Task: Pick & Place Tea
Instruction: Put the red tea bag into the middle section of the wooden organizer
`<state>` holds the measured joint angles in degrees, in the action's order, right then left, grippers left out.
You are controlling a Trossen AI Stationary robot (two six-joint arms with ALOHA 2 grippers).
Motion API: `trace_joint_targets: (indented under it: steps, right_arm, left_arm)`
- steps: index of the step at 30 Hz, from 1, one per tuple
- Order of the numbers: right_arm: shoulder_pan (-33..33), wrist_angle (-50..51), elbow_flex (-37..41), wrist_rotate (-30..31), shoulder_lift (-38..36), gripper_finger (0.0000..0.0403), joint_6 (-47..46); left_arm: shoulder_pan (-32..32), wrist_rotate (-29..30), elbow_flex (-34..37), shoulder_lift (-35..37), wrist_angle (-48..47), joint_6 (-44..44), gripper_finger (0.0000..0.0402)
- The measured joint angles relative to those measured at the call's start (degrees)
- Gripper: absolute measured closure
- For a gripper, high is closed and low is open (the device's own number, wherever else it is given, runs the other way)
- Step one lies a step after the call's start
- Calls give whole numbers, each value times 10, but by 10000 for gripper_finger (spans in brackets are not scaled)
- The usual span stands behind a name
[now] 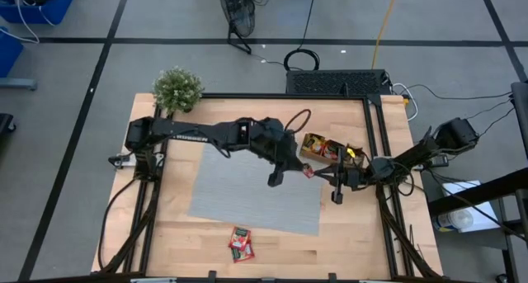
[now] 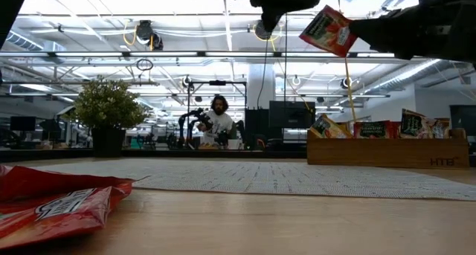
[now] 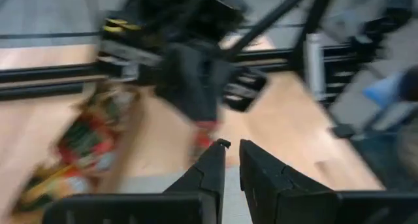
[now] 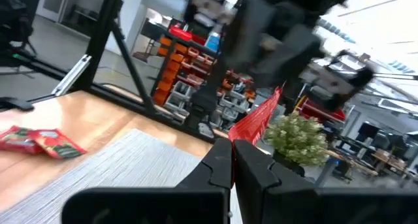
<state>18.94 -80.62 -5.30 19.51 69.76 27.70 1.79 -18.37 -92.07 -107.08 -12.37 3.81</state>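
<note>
Tray (image 1: 307, 152) at mat's (image 1: 247, 188) 2 o'clock holds upright sachets (image 1: 330, 148). Right gripper (image 1: 316, 173) clamps red sachet (image 1: 308, 171); left gripper (image 1: 274, 181) nearly closed, empty.

Pale, smooth wood forms the desk (image 1: 363, 233), framed by dark metal rails (image 1: 384, 163). A matt grey mat (image 1: 247, 192) shows a fine ribbed weave. Glossy, crinkled red foil sachets (image 1: 241, 243) catch light at 6 o'clock; the compartment tray (image 2: 387, 152) is brown wood. Matt black plastic fingers (image 4: 251, 168).
</note>
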Motion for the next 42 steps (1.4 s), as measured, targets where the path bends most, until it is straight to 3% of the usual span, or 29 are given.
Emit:
trace_joint_targets:
  steps: [3, 10, 20, 24, 42]
  right_arm:
    - [0, -4, 0, 0, 0, 403, 0]
    - [0, -6, 0, -2, 0, 403, -11]
    - [-1, 7, 0, -1, 0, 403, -15]
    - [-1, 5, 0, -4, 0, 403, -17]
    - [-1, -3, 0, -17, 0, 403, -26]
  left_arm:
    - [-10, -25, 0, -4, -4, 10, 338]
    - [-34, 115, 0, -45, -43, 74, 275]
    - [-14, 146, 0, -10, -67, 49, 178]
    - [0, 149, -1, -4, -68, 32, 173]
    - [-1, 64, 0, -34, -12, 12, 173]
